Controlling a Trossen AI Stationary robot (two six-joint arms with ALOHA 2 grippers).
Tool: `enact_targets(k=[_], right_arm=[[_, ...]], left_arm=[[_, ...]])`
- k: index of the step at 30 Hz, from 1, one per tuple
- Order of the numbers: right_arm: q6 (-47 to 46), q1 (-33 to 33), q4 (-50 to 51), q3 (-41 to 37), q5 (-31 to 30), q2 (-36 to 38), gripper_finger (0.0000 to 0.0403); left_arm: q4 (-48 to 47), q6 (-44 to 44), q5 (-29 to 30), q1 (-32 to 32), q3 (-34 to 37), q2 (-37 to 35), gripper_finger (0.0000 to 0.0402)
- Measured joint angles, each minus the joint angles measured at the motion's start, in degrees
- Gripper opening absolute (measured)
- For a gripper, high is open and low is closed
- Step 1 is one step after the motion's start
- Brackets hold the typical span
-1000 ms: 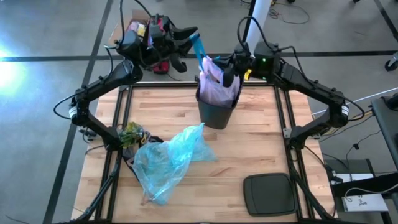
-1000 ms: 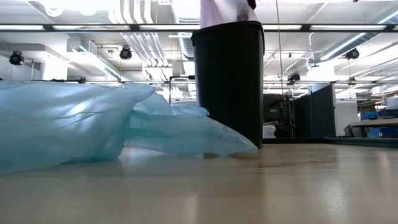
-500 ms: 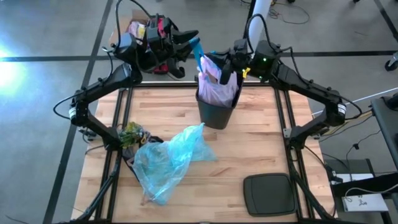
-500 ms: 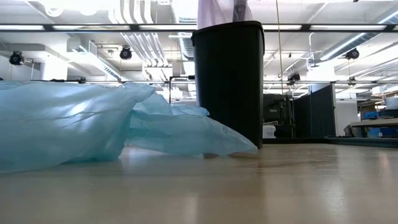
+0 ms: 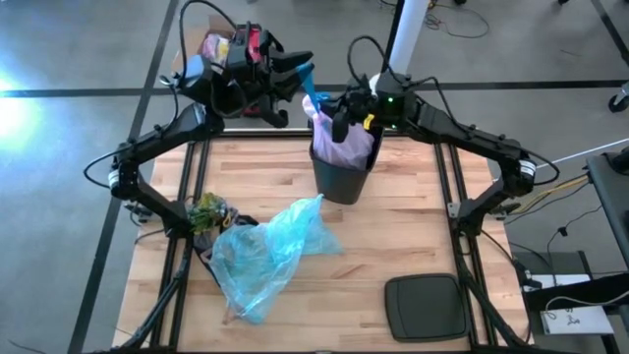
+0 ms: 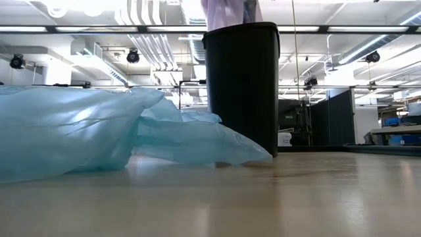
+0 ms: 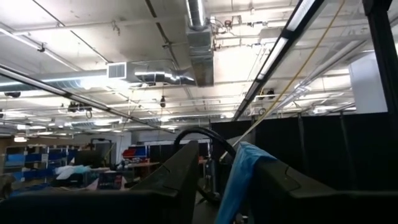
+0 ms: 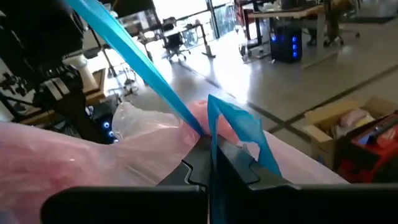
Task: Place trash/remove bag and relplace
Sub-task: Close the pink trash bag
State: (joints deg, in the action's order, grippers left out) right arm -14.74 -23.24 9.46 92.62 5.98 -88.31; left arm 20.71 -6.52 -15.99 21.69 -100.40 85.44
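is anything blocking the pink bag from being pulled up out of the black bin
Nothing visible does. The pink bag sits in the black bin with open space above it. The right gripper grips a blue drawstring over the bin, and the left gripper is partly open with a blue drawstring hung over one finger. The light blue bag lies aside on the table.

- The bin (image 5: 342, 175) stands at the bench's (image 5: 413, 236) far middle, with the bag (image 5: 339, 143) inside it.
- A loose plastic bag (image 5: 260, 251) lies near-left of the bin.
- A flat lid (image 5: 425, 307) lies at the near right.
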Motion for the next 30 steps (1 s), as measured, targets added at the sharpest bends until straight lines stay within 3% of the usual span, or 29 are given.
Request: enact_targets(k=[12, 20, 30], right_arm=[[0.7, 0.1, -2.9, 0.0, -0.1, 9.5, 0.0000], [-1.9, 0.4, -6.8, 0.0, 0.0, 14.2, 0.0000], [-3.3, 1.6, -4.9, 0.0, 0.0, 14.5, 0.0000]], left_arm=[[-7.4, 4.2, 0.6, 1.0, 0.0, -3.0, 0.0116], [-7.7, 3.8, 0.5, 0.4, 0.3, 2.5, 0.0105], [-5.7, 2.9, -0.5, -2.9, -0.1, 10.7, 0.0102]])
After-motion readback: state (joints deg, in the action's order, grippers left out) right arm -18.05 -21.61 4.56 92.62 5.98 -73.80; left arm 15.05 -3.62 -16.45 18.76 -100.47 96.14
